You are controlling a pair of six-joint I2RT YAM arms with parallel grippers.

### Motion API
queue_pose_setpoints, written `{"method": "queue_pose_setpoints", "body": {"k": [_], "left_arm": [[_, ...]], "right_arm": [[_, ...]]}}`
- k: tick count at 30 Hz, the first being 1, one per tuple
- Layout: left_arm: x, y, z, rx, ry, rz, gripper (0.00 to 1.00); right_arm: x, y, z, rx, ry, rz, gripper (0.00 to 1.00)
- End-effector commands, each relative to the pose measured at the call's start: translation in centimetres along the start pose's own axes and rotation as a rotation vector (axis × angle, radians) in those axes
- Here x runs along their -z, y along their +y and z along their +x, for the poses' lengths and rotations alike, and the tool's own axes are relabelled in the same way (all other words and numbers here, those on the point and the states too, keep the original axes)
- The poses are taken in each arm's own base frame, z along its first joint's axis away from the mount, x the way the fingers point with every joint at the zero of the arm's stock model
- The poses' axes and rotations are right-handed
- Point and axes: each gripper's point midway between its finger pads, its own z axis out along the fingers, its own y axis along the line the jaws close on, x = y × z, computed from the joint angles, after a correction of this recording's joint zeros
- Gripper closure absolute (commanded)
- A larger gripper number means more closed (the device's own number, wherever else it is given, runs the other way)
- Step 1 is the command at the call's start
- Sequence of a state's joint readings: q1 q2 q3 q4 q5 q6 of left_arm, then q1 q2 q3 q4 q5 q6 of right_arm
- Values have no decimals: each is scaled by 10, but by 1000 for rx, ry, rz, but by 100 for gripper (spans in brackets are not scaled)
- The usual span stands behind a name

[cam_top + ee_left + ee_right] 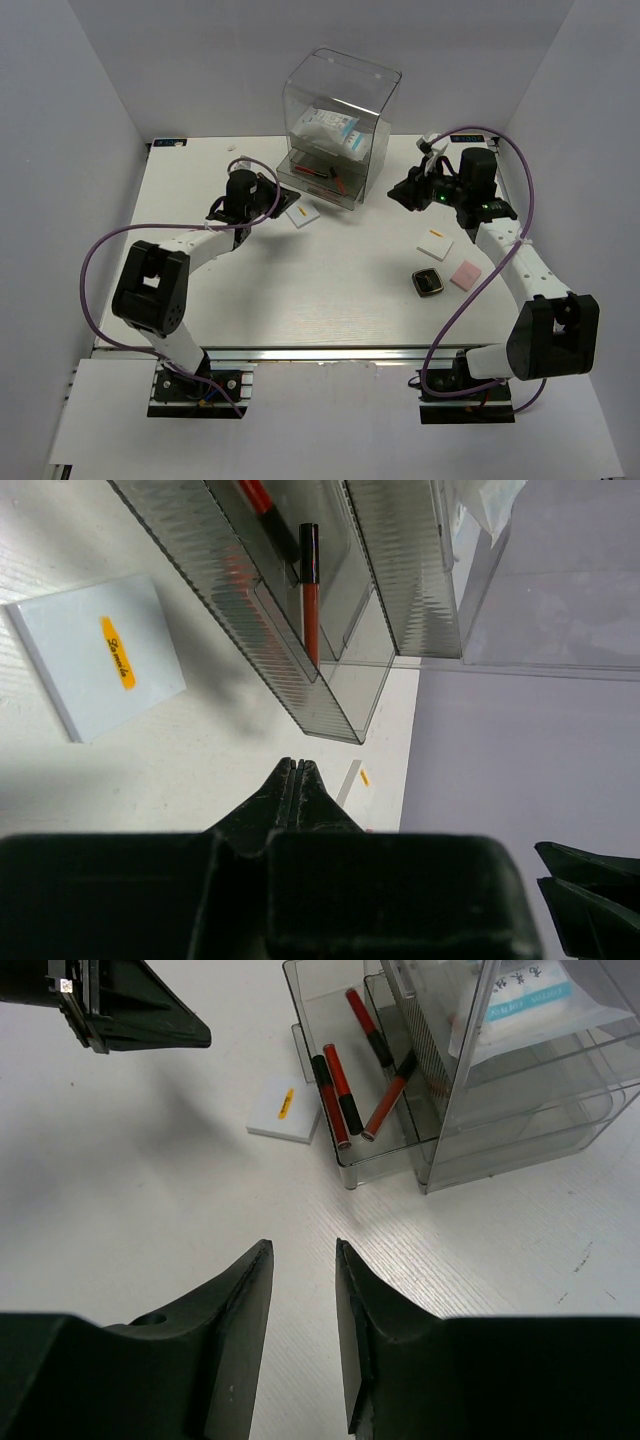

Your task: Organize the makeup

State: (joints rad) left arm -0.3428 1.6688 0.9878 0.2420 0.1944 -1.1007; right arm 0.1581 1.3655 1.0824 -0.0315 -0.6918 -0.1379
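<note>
The slim dark-red sticks lie in the pulled-out bottom drawer of the clear drawer box; they also show in the left wrist view. The clear packet with white contents sits in an upper drawer. One white square lies in front of the drawer, right beside my shut, empty left gripper, whose tip hovers over the table. A second white square, the pink square and the black gold-rimmed compact lie at right. My right gripper is open and empty, above the table right of the box.
The drawer box stands at the back middle of the white table. Grey walls close in the sides and back. The left gripper shows at the top left of the right wrist view, near the white square.
</note>
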Motion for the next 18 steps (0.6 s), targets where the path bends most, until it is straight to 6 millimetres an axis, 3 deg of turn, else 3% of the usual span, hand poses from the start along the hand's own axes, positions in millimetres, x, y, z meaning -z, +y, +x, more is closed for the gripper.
{"method": "queue_pose_setpoints", "body": {"k": [1, 18], "left_arm": [[-9, 0, 3, 9, 11, 19, 100], [-75, 15, 6, 57, 90, -30, 100]], "right_arm": [[6, 0, -5, 23, -13, 19, 62], [9, -4, 15, 15, 17, 67, 59]]}}
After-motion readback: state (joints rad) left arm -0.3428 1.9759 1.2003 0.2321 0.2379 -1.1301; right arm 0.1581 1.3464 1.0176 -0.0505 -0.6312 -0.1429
